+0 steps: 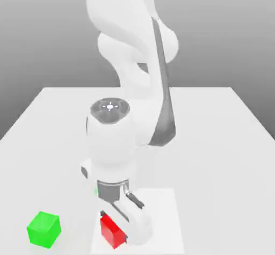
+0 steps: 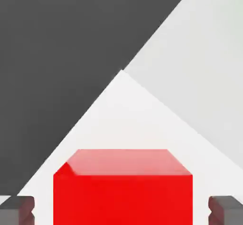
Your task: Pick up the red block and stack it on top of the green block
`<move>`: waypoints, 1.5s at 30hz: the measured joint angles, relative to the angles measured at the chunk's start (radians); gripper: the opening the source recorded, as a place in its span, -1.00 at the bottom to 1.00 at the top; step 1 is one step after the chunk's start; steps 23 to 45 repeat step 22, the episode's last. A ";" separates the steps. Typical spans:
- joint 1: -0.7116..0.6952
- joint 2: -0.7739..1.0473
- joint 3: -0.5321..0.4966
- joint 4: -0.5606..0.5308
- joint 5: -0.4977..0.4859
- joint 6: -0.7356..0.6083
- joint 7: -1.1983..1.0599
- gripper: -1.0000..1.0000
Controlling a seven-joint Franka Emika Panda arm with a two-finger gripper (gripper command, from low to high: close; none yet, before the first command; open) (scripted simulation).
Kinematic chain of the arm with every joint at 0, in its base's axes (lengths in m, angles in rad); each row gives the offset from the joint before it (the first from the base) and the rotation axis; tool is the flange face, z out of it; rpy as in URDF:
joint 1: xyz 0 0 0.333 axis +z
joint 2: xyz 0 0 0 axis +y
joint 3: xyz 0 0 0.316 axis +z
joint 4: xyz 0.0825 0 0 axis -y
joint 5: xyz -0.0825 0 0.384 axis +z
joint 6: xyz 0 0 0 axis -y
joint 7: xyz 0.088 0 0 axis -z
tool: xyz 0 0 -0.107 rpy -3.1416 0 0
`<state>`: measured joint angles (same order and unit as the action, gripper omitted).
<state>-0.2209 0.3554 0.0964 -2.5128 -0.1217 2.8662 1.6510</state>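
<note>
Smooth, plastic-looking blocks lay beneath a satin-white arm.
The red block (image 2: 123,200) looked like smooth plastic, its upper face carrying a soft, pale sheen and its side face flatter; the green block (image 1: 44,229), near and to the exterior view's left, had the same even, plastic-like finish. The arm (image 1: 121,12) showed smooth white shells like satin plastic, with a glossier dark cap (image 1: 110,110). At the gripper (image 2: 121,211), the grey tips looked matt, between metal and hard plastic. The pale tabletop (image 1: 215,157) was smooth and matt, the white square (image 1: 161,211) flat and plain.
</note>
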 joint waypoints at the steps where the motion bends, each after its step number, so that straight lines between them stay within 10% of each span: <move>1: 0.000 0.000 0.000 0.000 0.000 0.001 0.000 -1.00; 18: -0.198 -0.090 -0.110 0.093 0.131 -0.179 -0.082 -1.00; 19: -0.200 -0.059 -0.111 0.095 0.133 -0.151 -0.083 1.00; 45: -0.200 -0.059 -0.111 0.095 0.133 -0.151 -0.083 1.00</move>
